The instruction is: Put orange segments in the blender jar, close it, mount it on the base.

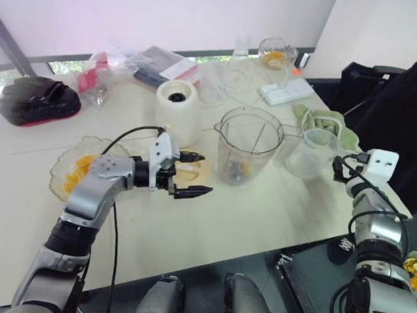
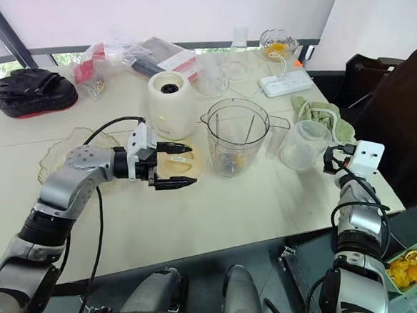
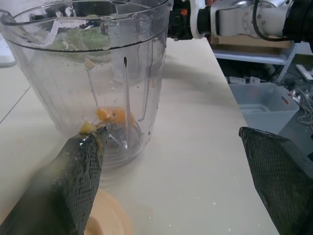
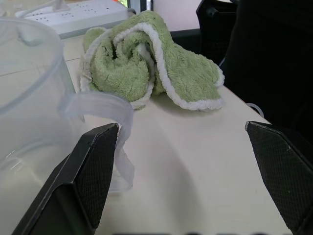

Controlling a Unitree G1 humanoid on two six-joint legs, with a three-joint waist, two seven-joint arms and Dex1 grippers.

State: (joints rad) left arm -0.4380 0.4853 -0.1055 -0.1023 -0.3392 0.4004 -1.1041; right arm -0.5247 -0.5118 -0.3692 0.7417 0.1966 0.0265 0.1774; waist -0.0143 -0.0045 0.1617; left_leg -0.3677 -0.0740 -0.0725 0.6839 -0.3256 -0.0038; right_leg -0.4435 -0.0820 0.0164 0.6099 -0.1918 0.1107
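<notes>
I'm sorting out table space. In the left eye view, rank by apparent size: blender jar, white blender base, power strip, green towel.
1. blender jar
2. white blender base
3. green towel and power strip: look alike; the strip lies farther back, so I won't rank them.

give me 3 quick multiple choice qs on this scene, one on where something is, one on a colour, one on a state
1. Where does the blender base stand relative to the blender jar?
A) under it
B) on the robot's left of it
C) on the robot's right of it

2. What colour is the towel?
A) green
B) red
C) blue

3. What state is the left gripper in?
A) shut on a lid
B) shut on nothing
C) open

Answers:
1 B: the base stands apart from the jar, on its left and a little further back.
2 A: it is green with a pale edge.
3 C: its two fingers stand wide apart with nothing between them.
</notes>
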